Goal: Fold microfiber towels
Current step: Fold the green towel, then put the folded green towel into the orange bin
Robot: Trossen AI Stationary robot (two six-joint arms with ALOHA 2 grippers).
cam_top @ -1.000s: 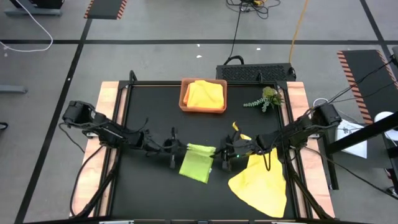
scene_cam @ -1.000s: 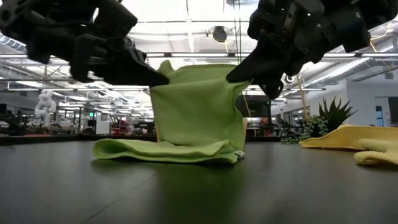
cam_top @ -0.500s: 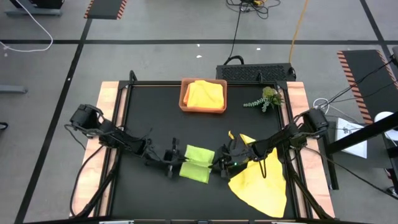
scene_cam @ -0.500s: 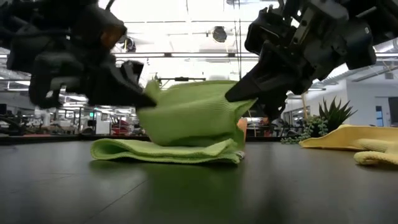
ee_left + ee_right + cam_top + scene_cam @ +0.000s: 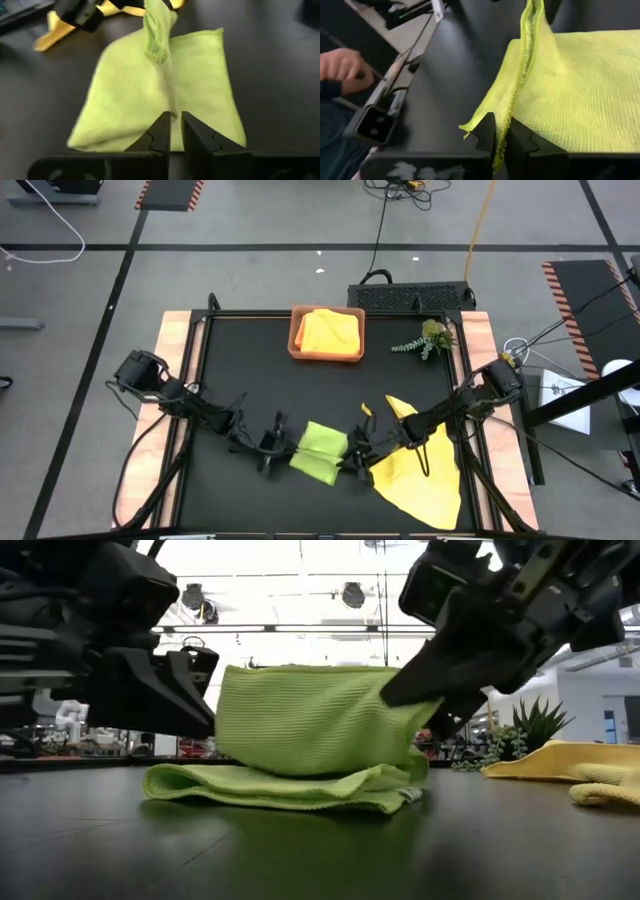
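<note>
Two grippers, left & right, fingers pinching lime green towel by opposite corners, mid-fold at tabletop front centre. Soft, light, floppy; best held at corners/hem.

Grey concrete floor with dark seams, striped hazard mats at the far edge, loose cables trailing across it, bright ceiling lights, distant workstations in an open hall

A person's hand beyond the table is blurred and edge-cropped.
</note>
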